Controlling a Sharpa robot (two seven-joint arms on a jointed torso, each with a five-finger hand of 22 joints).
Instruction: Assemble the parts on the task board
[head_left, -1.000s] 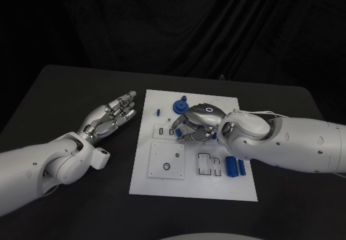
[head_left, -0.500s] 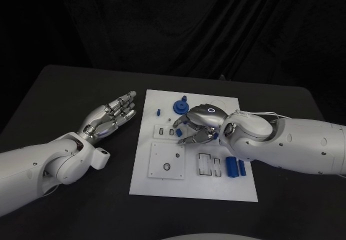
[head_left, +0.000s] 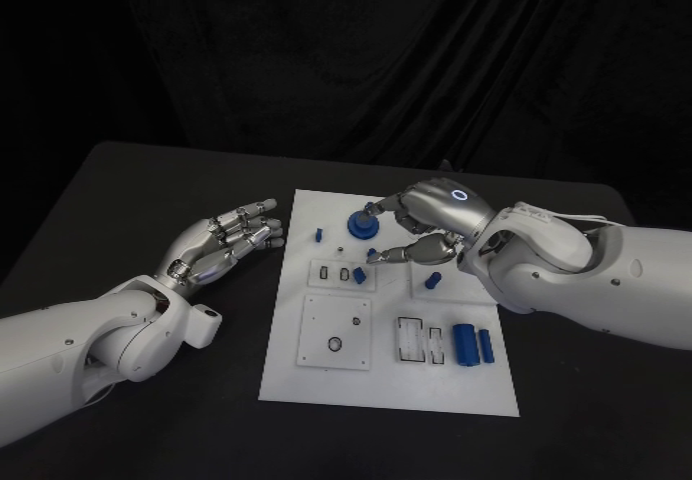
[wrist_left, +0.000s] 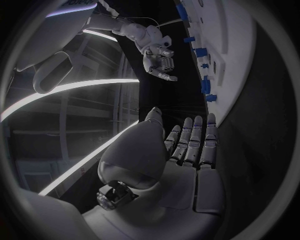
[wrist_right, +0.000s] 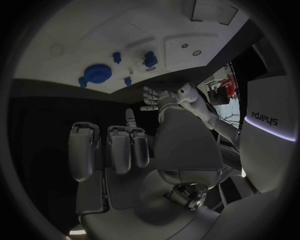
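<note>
The white task board (head_left: 433, 385) lies in the middle of the table. On its far part sits a round blue part (head_left: 359, 222), with a small blue part (head_left: 317, 236) beside it. Another small blue part (head_left: 358, 273) stands in a slot plate, and a blue piece (head_left: 433, 281) stands upright mid-board. A blue cylinder (head_left: 464, 343) and a blue bar (head_left: 486, 346) lie at the near right. My right hand (head_left: 418, 225) hovers over the board's far part with its fingers apart, holding nothing. My left hand (head_left: 231, 242) stays flat and open left of the board.
A square white plate (head_left: 335, 333) with a small hole sits on the board's near left, and two narrow slots (head_left: 418, 335) lie beside it. Black table (head_left: 144, 200) surrounds the board. The right wrist view shows the round blue part (wrist_right: 97, 74) ahead of the fingers.
My right hand has lifted off the board's middle and moved toward its far edge, opening its fingers. The upright blue piece now shows where the hand was. The left hand has barely moved.
</note>
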